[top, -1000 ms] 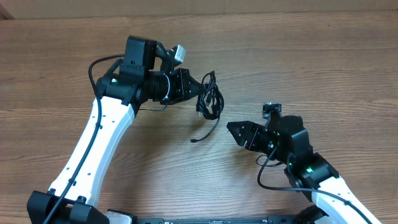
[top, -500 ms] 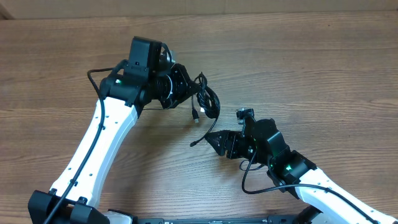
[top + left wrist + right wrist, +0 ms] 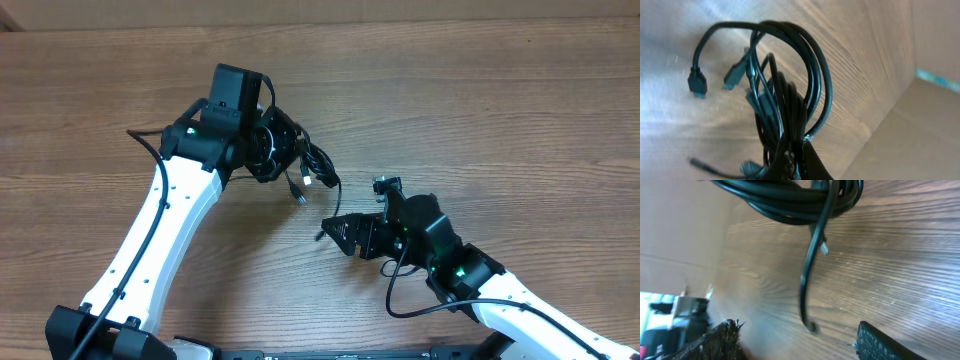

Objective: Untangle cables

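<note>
Here the cables (image 3: 318, 170) hang as one tangled black bundle left of the table's middle, pinched at one end by the left gripper (image 3: 297, 160). In the left wrist view the cables (image 3: 790, 95) fan away from the clenched jaws in several overlapping loops. Two short tails curl to one side, each ending in a plug (image 3: 697, 85) with a blue tip, and a thinner end trails low at the edge of the frame. Only a dark sliver of the left gripper (image 3: 797, 162) shows at the bottom, closed tight on the strands where they bunch together.

From the right wrist view the bundle (image 3: 790, 197) crosses the top of the frame, and a single strand (image 3: 807, 275) drops from it in a gentle curve. Whether the strand's tip touches the wood, I cannot tell.

The right gripper (image 3: 330, 228) sits just below and to the right of the bundle, pointing toward it. Its jaws are spread wide and hold nothing. Its fingers (image 3: 882, 342) stand either side of the strand's tip, apart from it.

The table (image 3: 500, 100) is brown wood with a plain grain.
</note>
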Robot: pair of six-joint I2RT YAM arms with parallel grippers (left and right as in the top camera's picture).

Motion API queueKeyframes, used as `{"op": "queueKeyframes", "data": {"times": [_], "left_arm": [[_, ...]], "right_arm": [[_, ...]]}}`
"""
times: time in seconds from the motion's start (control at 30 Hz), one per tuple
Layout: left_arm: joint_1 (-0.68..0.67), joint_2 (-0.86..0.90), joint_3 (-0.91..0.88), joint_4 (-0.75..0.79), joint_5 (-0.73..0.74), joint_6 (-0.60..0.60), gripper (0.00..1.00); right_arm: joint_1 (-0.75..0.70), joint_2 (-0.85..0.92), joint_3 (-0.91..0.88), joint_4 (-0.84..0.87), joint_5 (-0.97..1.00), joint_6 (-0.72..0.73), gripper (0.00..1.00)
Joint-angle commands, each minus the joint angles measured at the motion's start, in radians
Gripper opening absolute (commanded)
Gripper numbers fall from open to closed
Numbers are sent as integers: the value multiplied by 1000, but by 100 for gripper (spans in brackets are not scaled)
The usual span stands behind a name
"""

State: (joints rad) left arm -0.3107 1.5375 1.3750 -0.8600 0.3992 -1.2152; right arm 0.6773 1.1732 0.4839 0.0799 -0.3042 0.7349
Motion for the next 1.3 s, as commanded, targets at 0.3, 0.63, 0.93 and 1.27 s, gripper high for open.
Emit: {"op": "queueKeyframes", "data": {"times": [0.3,0.63,0.93,1.27], "left_arm": [[-56,-27,15,1,13,-224,4],[-56,-27,15,0,9,559,4],[-77,-27,15,-4,95,1072,4],[-194,-27,15,-8,326,1376,4]], "right_arm": [[42,127,8,39,178,-8,15],[40,44,8,-5,165,-41,4],[40,-233,8,-137,127,-60,4],[40,-330,8,-138,223,-124,4]]}}
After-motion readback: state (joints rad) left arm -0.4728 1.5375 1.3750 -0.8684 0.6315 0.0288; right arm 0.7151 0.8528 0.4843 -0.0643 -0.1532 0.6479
